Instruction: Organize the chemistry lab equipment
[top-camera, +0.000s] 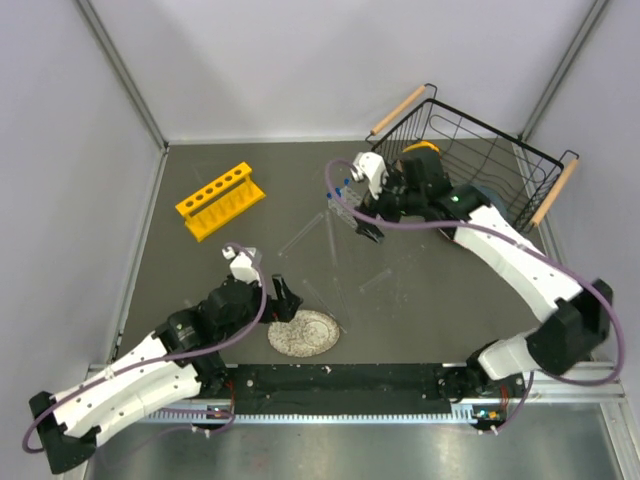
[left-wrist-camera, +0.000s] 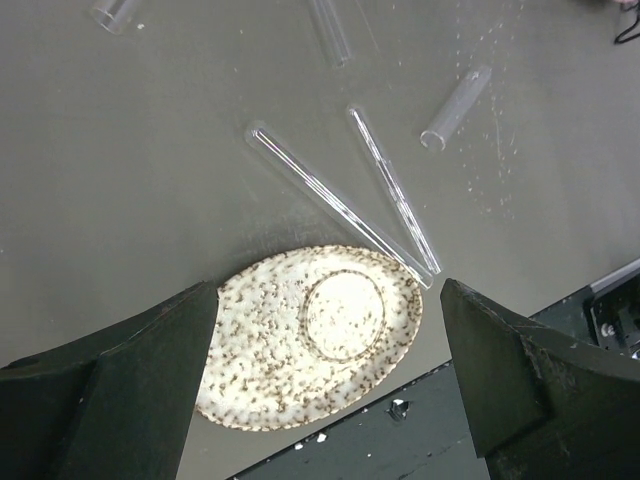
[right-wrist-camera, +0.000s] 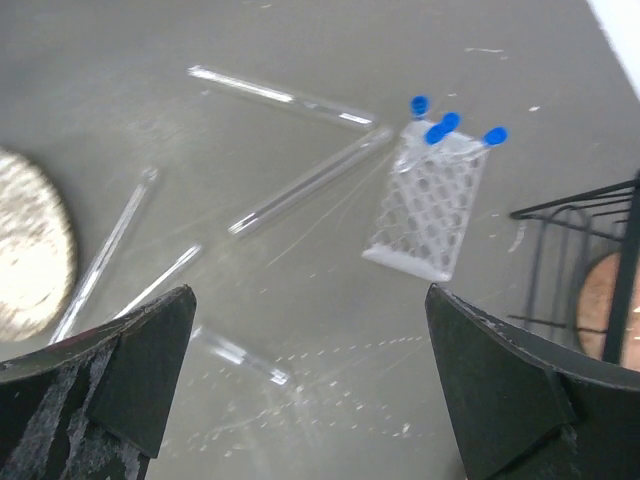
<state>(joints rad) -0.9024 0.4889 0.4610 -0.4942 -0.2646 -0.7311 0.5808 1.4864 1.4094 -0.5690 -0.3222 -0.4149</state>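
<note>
On your grey table (top-camera: 420, 320) you see a yellow rack (top-camera: 220, 200), a clear rack (right-wrist-camera: 425, 215) with vials (right-wrist-camera: 440, 128), loose tubes (left-wrist-camera: 335, 200), a speckled disc (top-camera: 303, 333) and a basket (top-camera: 398, 110).

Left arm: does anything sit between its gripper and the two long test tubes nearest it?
Only the speckled disc, which lies flat under the open left gripper. The test tubes lie just beyond it, with their near ends at its rim. Nothing visible covers them.

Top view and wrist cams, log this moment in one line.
left jaws: open, near speckled disc | right jaws: open, near clear rack | test tubes: loose, lying flat
</note>
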